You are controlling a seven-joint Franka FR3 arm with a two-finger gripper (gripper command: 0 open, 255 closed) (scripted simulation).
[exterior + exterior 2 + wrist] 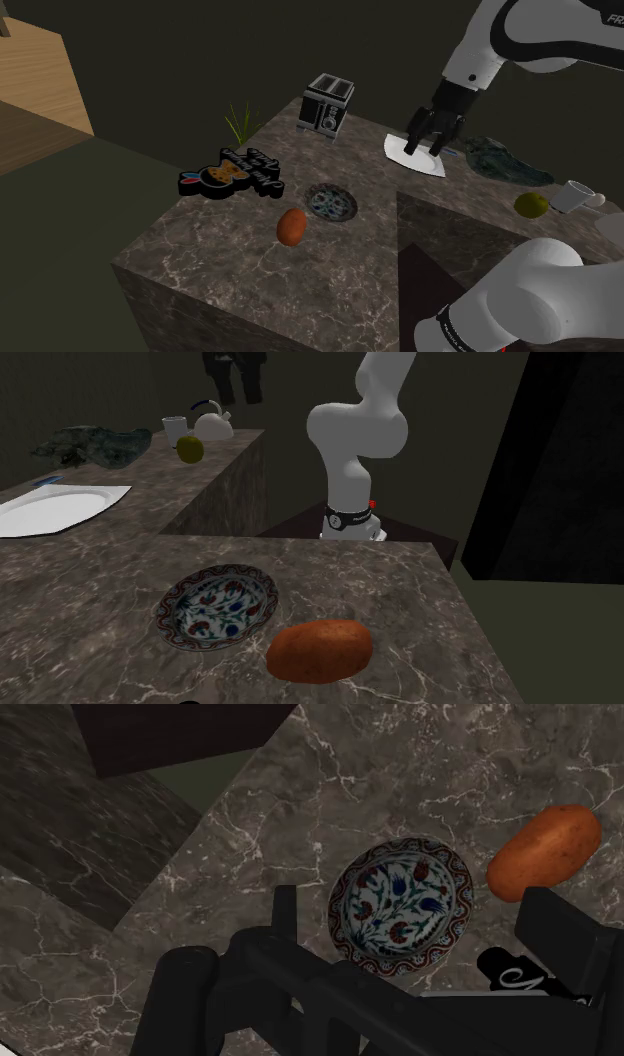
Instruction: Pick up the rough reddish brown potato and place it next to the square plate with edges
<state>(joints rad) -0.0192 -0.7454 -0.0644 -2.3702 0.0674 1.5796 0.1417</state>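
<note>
- Potato (291, 226) lies on its side on the dark marble tabletop (200, 265). It is reddish brown and nothing holds it.
- Just beside the potato sits a small round dish (330, 202) with blue and red flowers painted in it. I cannot tell if the two touch.
- The white square plate (417, 157) lies farther back on the tabletop, toward the shoulder view's right. It is well apart from the potato.
- The end effector (424, 148) hangs high above the tabletop. Its two black fingers (565, 939) stand apart with nothing between them, so it is released and empty.
- In the wrist view the round dish and the potato show past the fingers.
- A black toaster (327, 103) stands at the back edge of the tabletop. A green plant (240, 122) sticks up on the shoulder view's left of it.
- A black sign (228, 172) with a brown shape on it lies at the tabletop's edge, on the shoulder view's left.
- Past the white square plate lie a dark green crumpled thing (505, 160), a yellow-green fruit (531, 205) and a white mug (572, 196).
- In the second exterior view a white kettle (213, 424) stands just beside the mug. The white arm (355, 452) rises past the far edge of the tabletop.
</note>
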